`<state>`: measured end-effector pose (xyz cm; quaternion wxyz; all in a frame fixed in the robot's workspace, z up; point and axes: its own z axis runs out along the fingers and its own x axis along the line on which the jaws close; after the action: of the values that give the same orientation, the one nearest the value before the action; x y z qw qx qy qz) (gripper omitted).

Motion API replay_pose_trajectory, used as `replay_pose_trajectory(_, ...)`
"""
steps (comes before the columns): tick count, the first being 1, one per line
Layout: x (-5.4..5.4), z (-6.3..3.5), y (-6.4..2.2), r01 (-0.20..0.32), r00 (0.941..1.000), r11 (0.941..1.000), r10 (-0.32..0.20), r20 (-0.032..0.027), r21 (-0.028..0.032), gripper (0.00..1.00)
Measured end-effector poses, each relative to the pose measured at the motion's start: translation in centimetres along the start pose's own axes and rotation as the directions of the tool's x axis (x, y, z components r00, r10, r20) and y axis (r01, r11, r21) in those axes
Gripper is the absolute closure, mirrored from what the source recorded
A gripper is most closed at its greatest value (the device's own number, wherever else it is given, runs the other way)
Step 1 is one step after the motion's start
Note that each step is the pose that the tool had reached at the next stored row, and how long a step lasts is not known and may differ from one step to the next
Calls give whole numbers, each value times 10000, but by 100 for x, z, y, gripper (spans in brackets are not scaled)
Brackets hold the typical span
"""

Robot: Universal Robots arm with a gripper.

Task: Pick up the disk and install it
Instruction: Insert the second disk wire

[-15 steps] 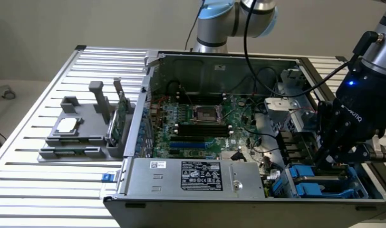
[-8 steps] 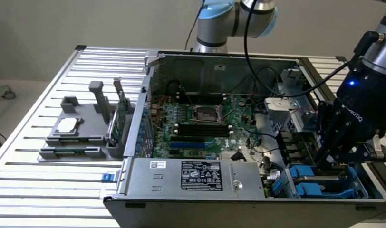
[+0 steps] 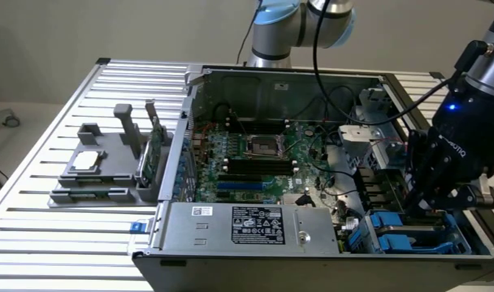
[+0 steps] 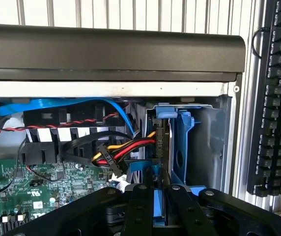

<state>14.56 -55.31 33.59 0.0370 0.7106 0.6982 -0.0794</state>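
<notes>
disk blue plastic frame, pinched by jaws

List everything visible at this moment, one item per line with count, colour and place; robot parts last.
computer case: one, grey, open on the slatted table, motherboard exposed inside.
motherboard: one, green, on the case floor.
power supply: one, silver with a black label, at the case's near edge.
drive bay: one, blue plastic, in the case corner at the exterior view's right.
disk: one, blue carrier edge showing between the fingers, at the bay.
cables: a bundle, red, yellow and black, beside the bay.
parts holder: one, grey, on the table at the exterior view's left.
keyboard: one, black, beside the case.
table: one, silver slats.
gripper: one, black, shut on the disk's carrier.
</notes>
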Motion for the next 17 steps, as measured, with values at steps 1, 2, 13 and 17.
replay_pose_trajectory(1,-4,1,1,0,10000,10000,0,0,1,83)
replay_pose_trajectory(2,-9,3,2,0,10000,10000,0,0,1,83)
replay_pose_trajectory(13,-43,32,7,4,10000,10000,-4,-4,3,83)
replay_pose_trajectory(17,-43,32,8,4,10000,10000,-4,-5,3,83)
